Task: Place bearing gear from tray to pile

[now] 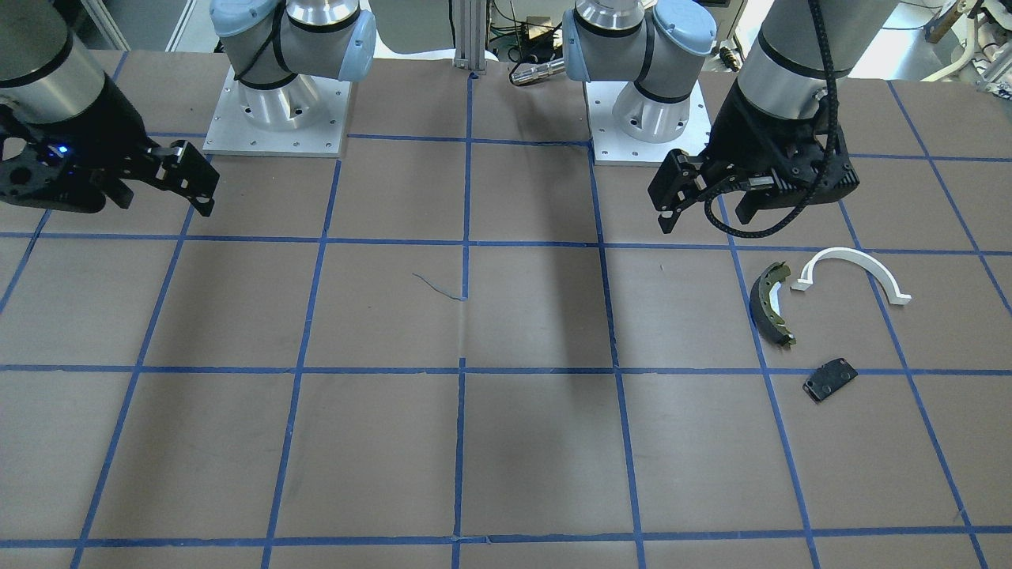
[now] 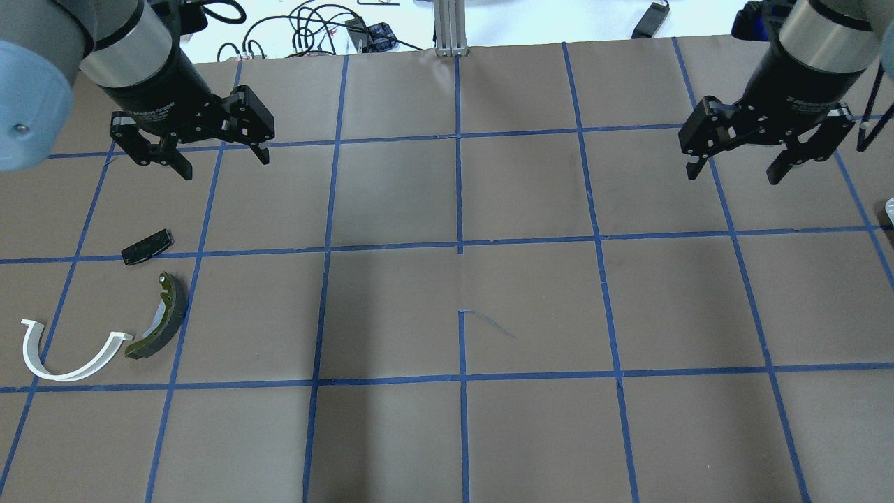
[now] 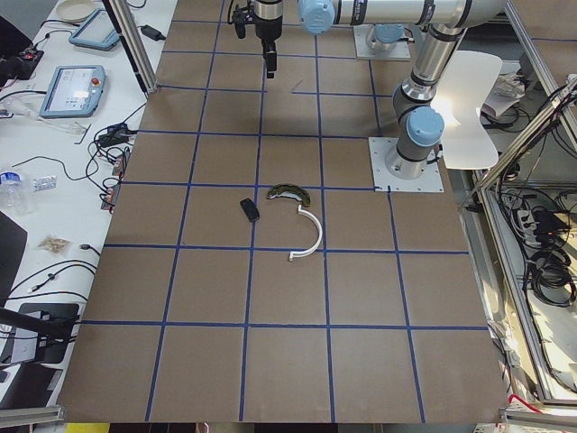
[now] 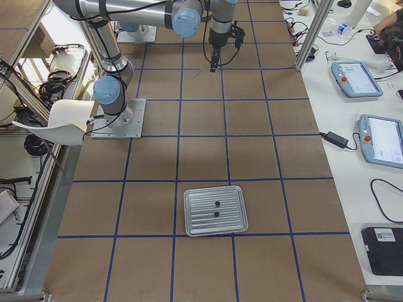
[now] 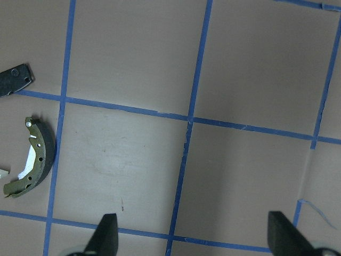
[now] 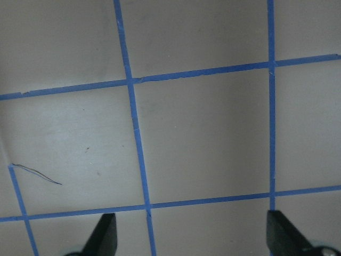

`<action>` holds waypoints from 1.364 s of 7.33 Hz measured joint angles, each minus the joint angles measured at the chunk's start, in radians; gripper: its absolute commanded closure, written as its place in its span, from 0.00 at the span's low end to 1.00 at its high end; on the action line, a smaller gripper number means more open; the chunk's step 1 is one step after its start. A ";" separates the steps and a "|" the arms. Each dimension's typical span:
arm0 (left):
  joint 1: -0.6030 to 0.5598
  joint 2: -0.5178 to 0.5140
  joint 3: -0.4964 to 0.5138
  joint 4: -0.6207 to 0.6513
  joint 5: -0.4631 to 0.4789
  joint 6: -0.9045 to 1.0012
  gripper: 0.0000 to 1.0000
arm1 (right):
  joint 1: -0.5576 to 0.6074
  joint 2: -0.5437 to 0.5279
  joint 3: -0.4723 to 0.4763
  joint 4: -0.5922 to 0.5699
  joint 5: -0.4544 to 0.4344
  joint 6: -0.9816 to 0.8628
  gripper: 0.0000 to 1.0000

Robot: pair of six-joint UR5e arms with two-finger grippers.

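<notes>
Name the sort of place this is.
Probably a robotics lab workcell: grey robot arms bolted to a brown table gridded with blue tape, teach pendants and black cables on a white side bench.

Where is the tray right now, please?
In the exterior right view, the tray lies flat on the table near the robot's right end, with two small dark parts on it.
</notes>
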 measured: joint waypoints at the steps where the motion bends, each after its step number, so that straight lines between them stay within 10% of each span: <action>1: 0.000 0.000 0.000 0.000 0.000 0.000 0.00 | -0.063 0.001 0.011 -0.002 0.000 -0.096 0.00; 10: 0.000 0.000 0.000 -0.001 0.000 0.000 0.00 | -0.342 0.179 0.037 -0.261 -0.013 -0.510 0.00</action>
